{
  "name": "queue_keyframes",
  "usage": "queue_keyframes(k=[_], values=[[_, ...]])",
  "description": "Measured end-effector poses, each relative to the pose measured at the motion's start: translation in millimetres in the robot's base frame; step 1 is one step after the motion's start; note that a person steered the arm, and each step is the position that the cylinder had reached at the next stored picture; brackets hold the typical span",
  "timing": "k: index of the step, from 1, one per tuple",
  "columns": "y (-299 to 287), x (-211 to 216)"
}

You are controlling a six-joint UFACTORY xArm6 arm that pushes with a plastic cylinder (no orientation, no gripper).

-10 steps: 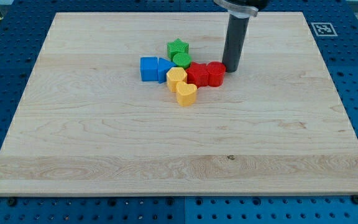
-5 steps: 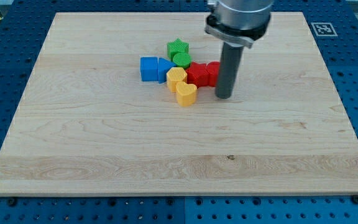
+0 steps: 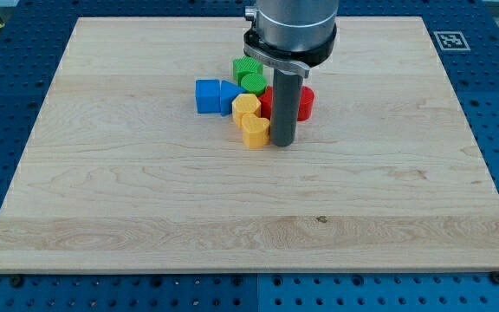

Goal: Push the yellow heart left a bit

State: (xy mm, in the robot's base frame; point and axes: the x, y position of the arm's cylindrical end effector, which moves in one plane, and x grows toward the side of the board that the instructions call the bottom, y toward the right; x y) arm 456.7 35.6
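tip (image 3: 283,142): having swung round from behind the red blocks, now sitting against the yellow heart's right side; no gripper fitted, just a rod
meaning: lined up for the leftward push
yellow heart (image 3: 254,130): ridged, lobes facing the hexagon, nearest block of the cluster on the bench (image 3: 145,208)
behind: yellow hexagon (image 3: 245,106), red blocks (image 3: 304,100)

The surface (image 3: 145,208) carries eight blocks in four colours, two of each. There are two blue blocks (image 3: 207,95) (image 3: 230,94), two green ones (image 3: 245,68) (image 3: 253,82) and two red ones (image 3: 304,102) (image 3: 266,102). The yellow pair is one heart (image 3: 254,131) and one hexagonal block (image 3: 246,107).
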Motion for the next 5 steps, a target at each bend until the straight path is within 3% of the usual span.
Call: queue_keyframes(k=[5], values=[[-5,10]])
